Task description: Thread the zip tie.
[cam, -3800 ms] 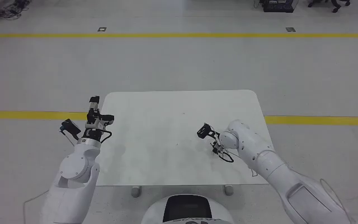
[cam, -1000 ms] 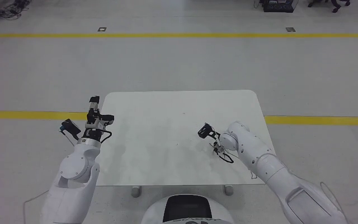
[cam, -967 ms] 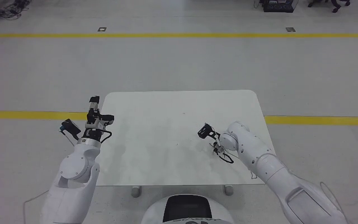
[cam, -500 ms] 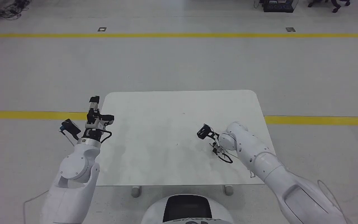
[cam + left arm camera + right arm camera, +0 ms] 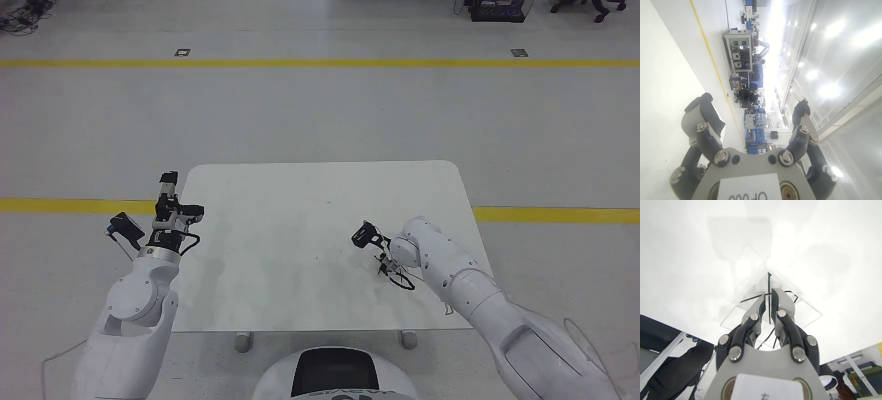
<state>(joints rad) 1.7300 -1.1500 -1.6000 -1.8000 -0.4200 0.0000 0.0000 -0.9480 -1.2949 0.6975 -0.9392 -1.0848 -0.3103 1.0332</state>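
Observation:
A straight black zip tie (image 5: 769,285) runs lengthwise between the fingers of my right gripper (image 5: 768,292), its head end pointing away from the wrist. The fingers are almost closed, with a narrow gap still showing on each side of the tie. Below lie other black zip ties (image 5: 751,298) crossed on a clear square plate (image 5: 806,313). In the top view the right gripper (image 5: 387,263) hovers over the zip ties (image 5: 402,280) near the table's right front. My left gripper (image 5: 176,200) stands open at the table's left edge, pointing forward with nothing in it (image 5: 753,106).
The white table (image 5: 300,220) carries only the clear plate and the ties. A yellow floor line (image 5: 560,214) runs behind the table. The table's front edge (image 5: 677,325) lies close under the right wrist.
The right arm has drifted slightly to the left over the ties. The left arm has stayed still.

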